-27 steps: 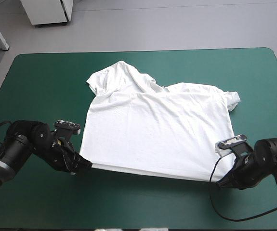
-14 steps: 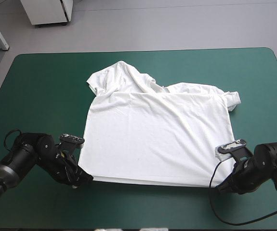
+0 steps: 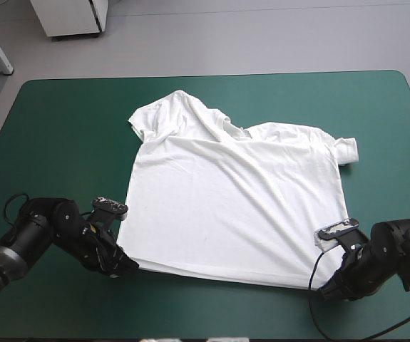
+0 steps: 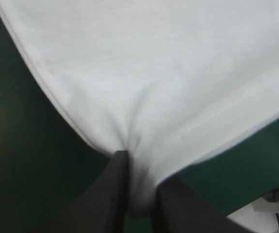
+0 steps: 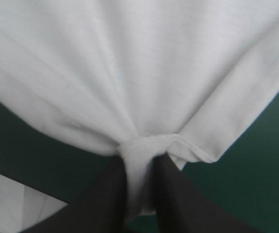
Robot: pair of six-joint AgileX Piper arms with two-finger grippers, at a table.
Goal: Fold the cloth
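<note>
Near edge: the left gripper [image 3: 126, 265], two black fin-shaped fingers, is pinching the near left hem corner of the white short-sleeved fabric T-shirt [image 3: 233, 206], cloth bunching between them; the shirt is lying spread on the teal-green table cover [image 3: 62, 128], collar and sleeves rumpling toward the far edge; the right gripper [image 3: 320, 291] is pinching the near right hem corner likewise; judging it light, soft and limp, best carried by both corners together.
</note>
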